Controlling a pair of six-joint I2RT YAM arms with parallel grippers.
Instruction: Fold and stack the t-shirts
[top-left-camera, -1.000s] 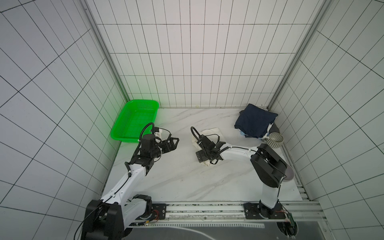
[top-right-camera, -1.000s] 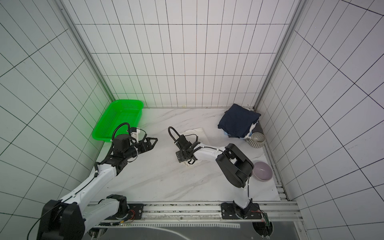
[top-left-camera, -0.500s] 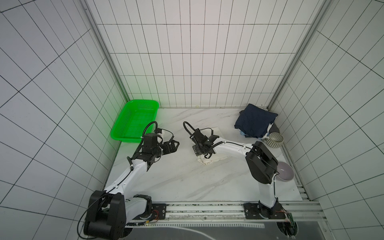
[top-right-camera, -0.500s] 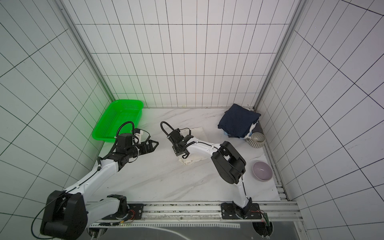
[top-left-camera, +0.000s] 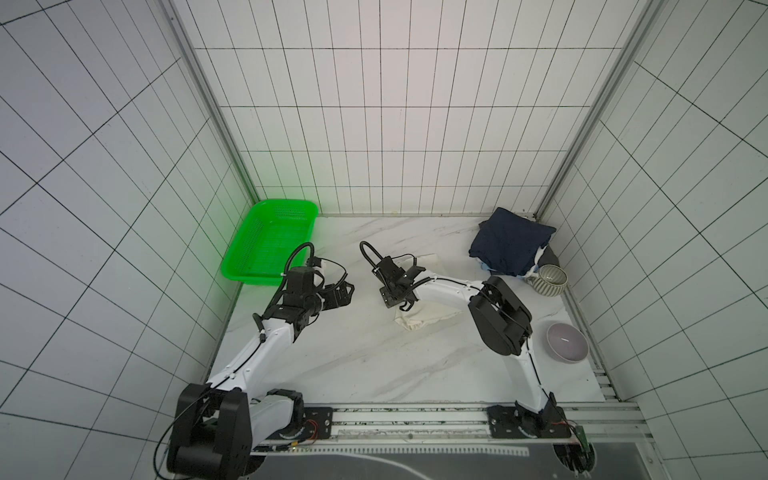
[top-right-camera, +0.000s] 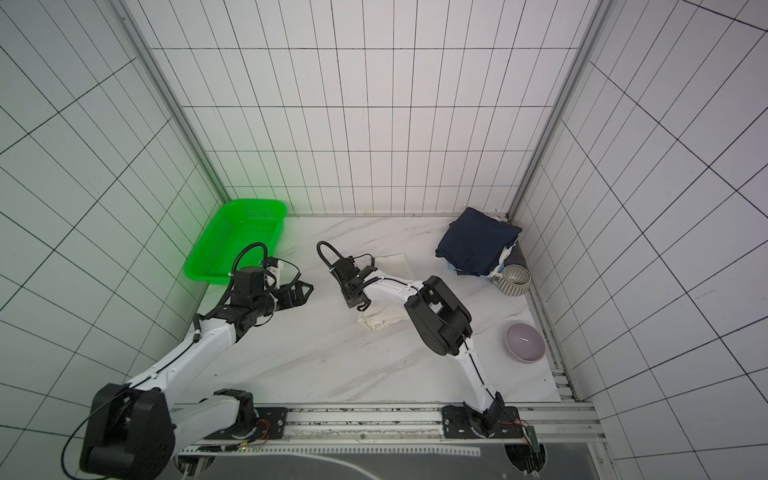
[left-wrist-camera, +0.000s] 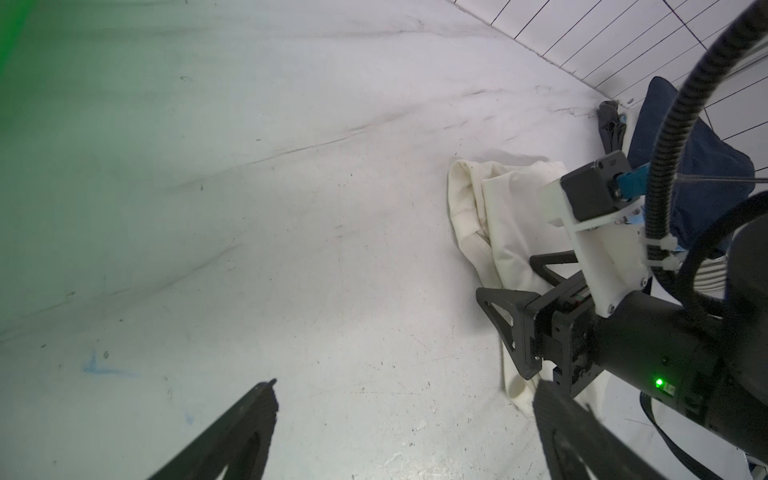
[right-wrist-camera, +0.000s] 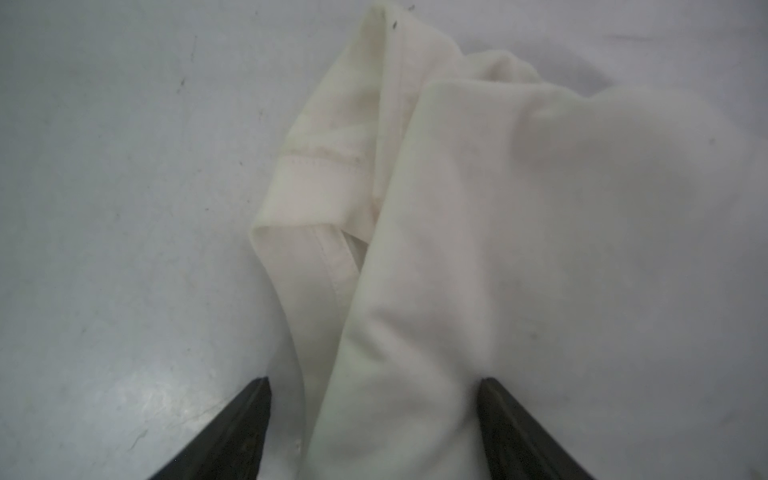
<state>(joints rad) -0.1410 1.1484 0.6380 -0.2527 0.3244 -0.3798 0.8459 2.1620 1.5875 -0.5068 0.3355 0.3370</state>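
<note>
A cream-white t-shirt (top-left-camera: 420, 322) (top-right-camera: 382, 319) lies bunched in a long fold on the marble table, partly hidden under my right arm. My right gripper (top-left-camera: 400, 302) (top-right-camera: 358, 304) points down onto its left edge. In the right wrist view the jaws of the right gripper (right-wrist-camera: 374, 386) stand apart astride a ridge of the cream-white t-shirt (right-wrist-camera: 457, 208). My left gripper (top-left-camera: 345, 293) (left-wrist-camera: 405, 386) hangs open over bare table, left of the shirt (left-wrist-camera: 498, 216). Folded t-shirts (top-left-camera: 509, 245) (top-right-camera: 476, 245), navy on top, are stacked in the back right corner.
A green basket (top-left-camera: 270, 241) stands at the back left against the wall. A ribbed bowl (top-left-camera: 548, 280) sits beside the stack and a lilac bowl (top-left-camera: 566, 343) at the right edge. The rail (top-left-camera: 415, 415) runs along the front.
My right gripper has shifted left along the cream shirt and its jaws have narrowed around the fold. The left gripper has barely moved.
</note>
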